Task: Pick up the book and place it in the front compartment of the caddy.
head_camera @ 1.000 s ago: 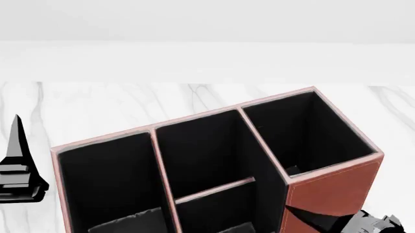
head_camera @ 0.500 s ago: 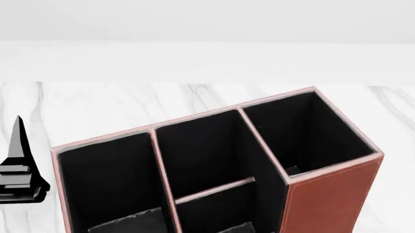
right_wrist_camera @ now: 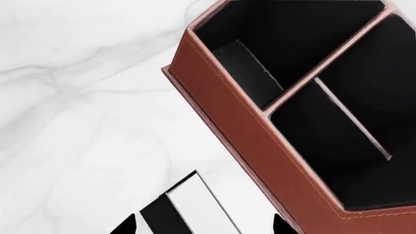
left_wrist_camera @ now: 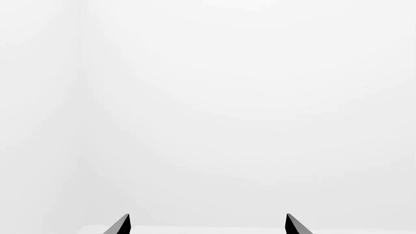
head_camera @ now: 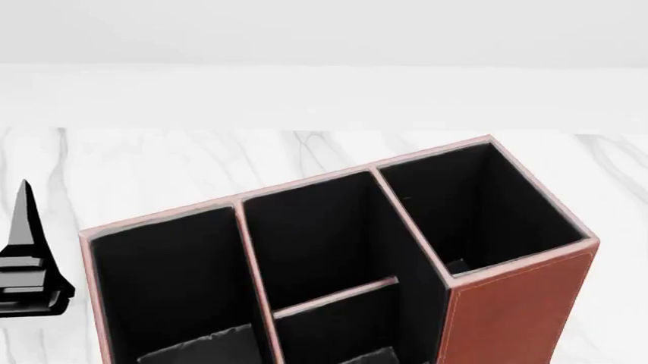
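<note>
Since a moment ago, the right gripper has dropped out of the head view; its dark shape no longer shows beside the caddy's brown side wall. The left gripper has hardly moved and sits at the left edge of that view, well apart from the caddy.

From the head view, the caddy's near end is cut off at the bottom, so the cell in front of the low divider shows only in part. The book cannot be seen there at all.

Only the right wrist view shows the book. It lies flat on the marble table, near the caddy's brown wall but not touching it. Its black cover and white page edge run off the picture. The right gripper hangs over it, its two tips spread wide with nothing between them.

Over in the left wrist view, the left tips stand far apart in front of a plain white wall.
</note>
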Motion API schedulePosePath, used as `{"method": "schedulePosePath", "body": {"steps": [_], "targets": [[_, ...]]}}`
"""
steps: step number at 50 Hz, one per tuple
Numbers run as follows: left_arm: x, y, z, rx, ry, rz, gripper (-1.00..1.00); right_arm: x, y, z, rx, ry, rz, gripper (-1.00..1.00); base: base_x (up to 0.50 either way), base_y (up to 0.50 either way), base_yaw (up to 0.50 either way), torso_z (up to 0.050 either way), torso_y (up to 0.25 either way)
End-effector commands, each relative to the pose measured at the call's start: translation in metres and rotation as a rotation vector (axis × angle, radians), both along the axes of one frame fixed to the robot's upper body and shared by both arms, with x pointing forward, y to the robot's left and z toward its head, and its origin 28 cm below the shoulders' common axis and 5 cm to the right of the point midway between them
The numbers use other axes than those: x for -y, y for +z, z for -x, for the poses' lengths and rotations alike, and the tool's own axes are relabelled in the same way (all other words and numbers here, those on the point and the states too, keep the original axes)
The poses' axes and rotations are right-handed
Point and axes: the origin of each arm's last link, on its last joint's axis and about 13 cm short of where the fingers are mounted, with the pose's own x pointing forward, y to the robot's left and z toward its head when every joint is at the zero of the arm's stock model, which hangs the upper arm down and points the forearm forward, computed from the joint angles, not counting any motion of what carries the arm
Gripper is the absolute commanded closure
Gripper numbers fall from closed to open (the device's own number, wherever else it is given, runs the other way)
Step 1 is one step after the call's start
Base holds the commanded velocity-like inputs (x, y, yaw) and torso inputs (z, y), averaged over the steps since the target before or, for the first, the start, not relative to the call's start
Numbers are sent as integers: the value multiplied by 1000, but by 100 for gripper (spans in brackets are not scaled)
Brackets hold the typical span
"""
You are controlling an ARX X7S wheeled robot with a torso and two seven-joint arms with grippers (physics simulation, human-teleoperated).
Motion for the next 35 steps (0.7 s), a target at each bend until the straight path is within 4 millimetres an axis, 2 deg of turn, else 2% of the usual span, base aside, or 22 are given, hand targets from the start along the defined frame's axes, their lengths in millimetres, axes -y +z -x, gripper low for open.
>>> {"method": "schedulePosePath", "body": {"steps": [1, 35], "targets": [[-2, 1, -1, 18, 8, 6, -100, 0, -4, -8, -9, -6, 14, -100, 0, 0, 0, 0, 0], [-2, -1, -1, 12, 7, 10, -100, 1, -15, -34, -67, -32, 40, -100, 0, 0, 0, 0, 0]]}}
